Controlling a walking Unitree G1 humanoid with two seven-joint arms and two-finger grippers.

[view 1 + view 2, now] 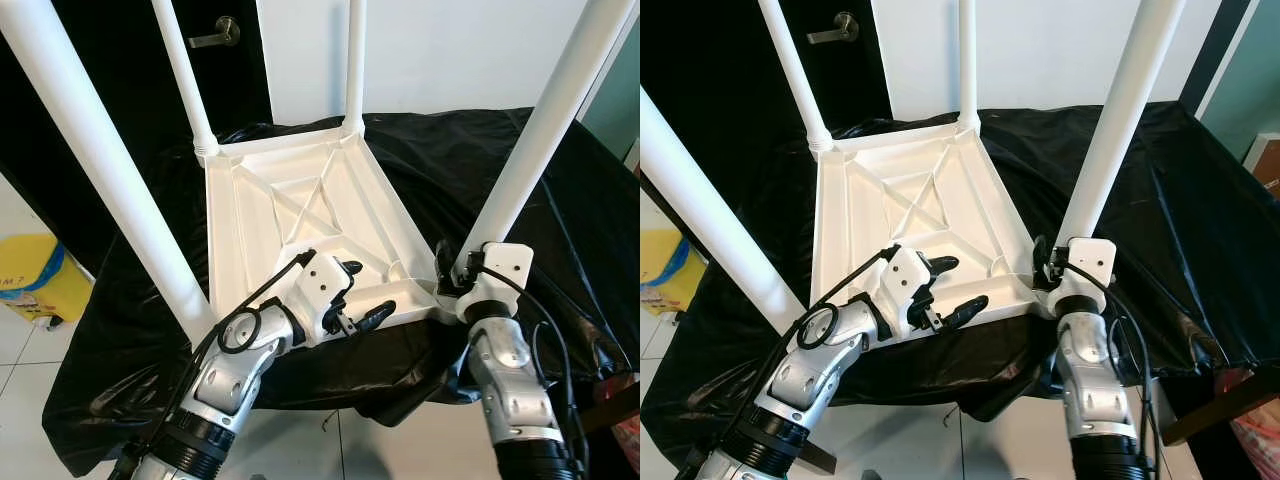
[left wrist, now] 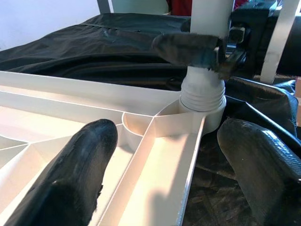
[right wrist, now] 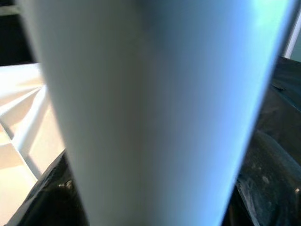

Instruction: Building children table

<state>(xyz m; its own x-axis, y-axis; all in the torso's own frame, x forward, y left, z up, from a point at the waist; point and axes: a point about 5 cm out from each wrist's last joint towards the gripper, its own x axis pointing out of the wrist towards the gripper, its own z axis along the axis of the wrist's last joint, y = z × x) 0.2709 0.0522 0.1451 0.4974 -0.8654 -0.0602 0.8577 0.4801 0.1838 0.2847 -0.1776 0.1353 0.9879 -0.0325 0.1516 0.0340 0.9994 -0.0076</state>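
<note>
A white plastic ribbed tabletop point(image 1: 300, 215) lies upside down on a black plastic sheet point(image 1: 560, 210) that covers the counter. Four white round plastic legs stand up from its corners: the near-left leg point(image 1: 95, 150), the far-left leg point(image 1: 185, 75), the far-right leg point(image 1: 354, 60) and the near-right leg point(image 1: 545, 125).

The left claw point(image 1: 358, 295) reaches over the near edge of the tabletop, its two black fingers point(image 2: 70, 179) spread apart with nothing between them. In the left wrist view one finger sits over a ribbed channel of the tabletop and the other hangs off its edge above the black sheet, both pointing toward the threaded collar point(image 2: 201, 96) where the near-right leg meets its corner socket.

The right claw point(image 1: 452, 268) is at the base of the near-right leg, just above that socket, with its fingers open on either side of the leg; the leg fills the right wrist view close up point(image 3: 155, 113).

Beyond the counter are a dark door with a metal lever handle point(image 1: 215, 36) and a white wall point(image 1: 450, 50). A yellow container point(image 1: 35, 275) stands on the tiled floor point(image 1: 20, 370) to the robot's left.
</note>
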